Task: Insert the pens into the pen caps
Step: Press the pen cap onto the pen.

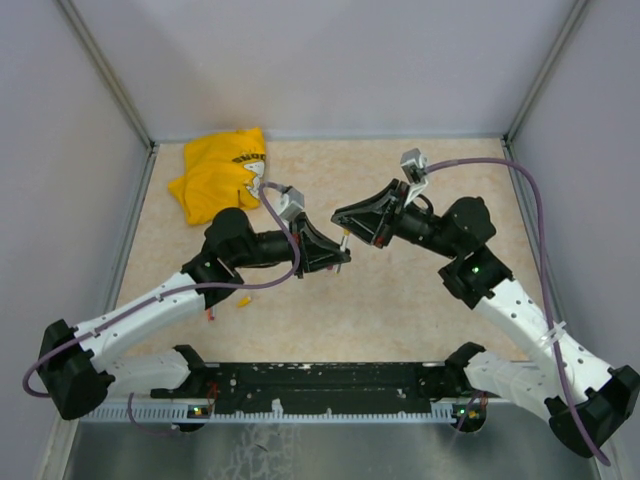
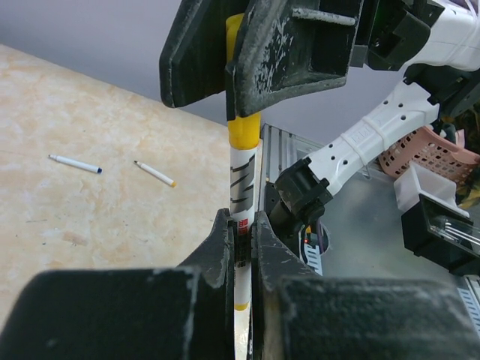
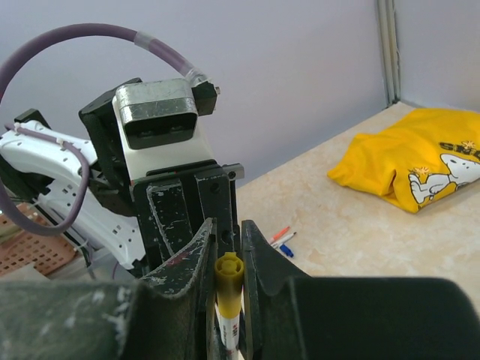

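Jamming may follow a crooked push, because above the middle of the desk (image 1: 450, 330) the left gripper (image 2: 240, 225) clamps the thin white striped pen (image 2: 241, 176) while the right gripper (image 3: 229, 236) pinches its stubby yellow plastic cap (image 2: 244, 131).

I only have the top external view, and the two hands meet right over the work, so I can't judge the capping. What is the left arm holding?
Observer: A white pen with black markings, clamped in the left hand.
Operator: And the other arm?
Observer: The right hand has a yellow cap between its fingers, and both seem to touch it.
Operator: Is the cap on the pen?
Observer: It looks so. In the left wrist view the cap meets the barrel, with no tip showing between them.
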Motion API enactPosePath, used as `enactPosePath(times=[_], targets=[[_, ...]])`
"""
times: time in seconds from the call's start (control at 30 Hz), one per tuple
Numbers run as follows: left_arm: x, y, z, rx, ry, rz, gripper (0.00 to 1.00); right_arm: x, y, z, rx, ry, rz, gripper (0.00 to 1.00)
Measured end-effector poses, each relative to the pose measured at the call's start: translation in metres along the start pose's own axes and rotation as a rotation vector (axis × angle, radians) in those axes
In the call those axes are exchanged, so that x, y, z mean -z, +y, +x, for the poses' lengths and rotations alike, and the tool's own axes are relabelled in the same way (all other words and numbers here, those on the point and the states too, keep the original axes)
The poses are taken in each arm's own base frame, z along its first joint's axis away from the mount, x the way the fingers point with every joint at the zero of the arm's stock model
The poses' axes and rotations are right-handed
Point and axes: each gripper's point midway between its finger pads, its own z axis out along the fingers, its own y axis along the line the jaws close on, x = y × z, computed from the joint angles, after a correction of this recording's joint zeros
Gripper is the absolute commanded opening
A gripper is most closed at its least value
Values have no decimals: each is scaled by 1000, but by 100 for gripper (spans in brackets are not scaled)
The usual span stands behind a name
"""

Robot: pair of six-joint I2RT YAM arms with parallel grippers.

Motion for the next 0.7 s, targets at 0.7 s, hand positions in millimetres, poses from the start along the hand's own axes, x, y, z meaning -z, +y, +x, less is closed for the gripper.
enactPosePath(times=[0.7], targets=[[-13, 7, -5, 8, 44, -39, 0, 11, -10, 4, 136, -114, 87, 0]])
